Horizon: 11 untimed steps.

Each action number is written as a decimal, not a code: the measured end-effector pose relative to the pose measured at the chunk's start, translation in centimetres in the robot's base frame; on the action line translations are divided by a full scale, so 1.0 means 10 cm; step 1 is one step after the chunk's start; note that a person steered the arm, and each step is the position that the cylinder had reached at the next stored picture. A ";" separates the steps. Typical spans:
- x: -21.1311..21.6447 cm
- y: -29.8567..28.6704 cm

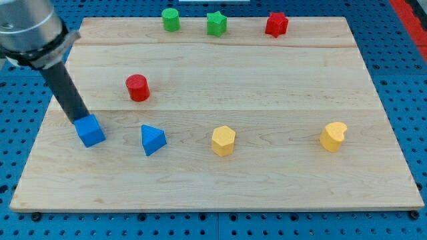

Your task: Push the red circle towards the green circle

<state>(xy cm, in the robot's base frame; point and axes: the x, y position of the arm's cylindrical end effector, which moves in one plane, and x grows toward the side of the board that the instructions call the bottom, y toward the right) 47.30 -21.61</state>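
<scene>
The red circle [138,87] stands on the wooden board at the view's left of centre. The green circle [171,19] stands near the board's top edge, up and a little right of the red circle. My tip [81,121] comes down from the view's upper left and touches the top-left edge of a blue cube [89,131]. The tip is to the lower left of the red circle, well apart from it.
A green star [216,23] and a red star [276,24] stand along the top edge. A blue triangle [153,140], a yellow hexagon [223,141] and a yellow heart-like block [333,137] stand in a row in the lower half. The wooden board [280,80] lies on blue pegboard.
</scene>
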 end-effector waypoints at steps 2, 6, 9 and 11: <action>0.07 0.32; -0.83 0.83; -1.46 1.57; -1.76 0.86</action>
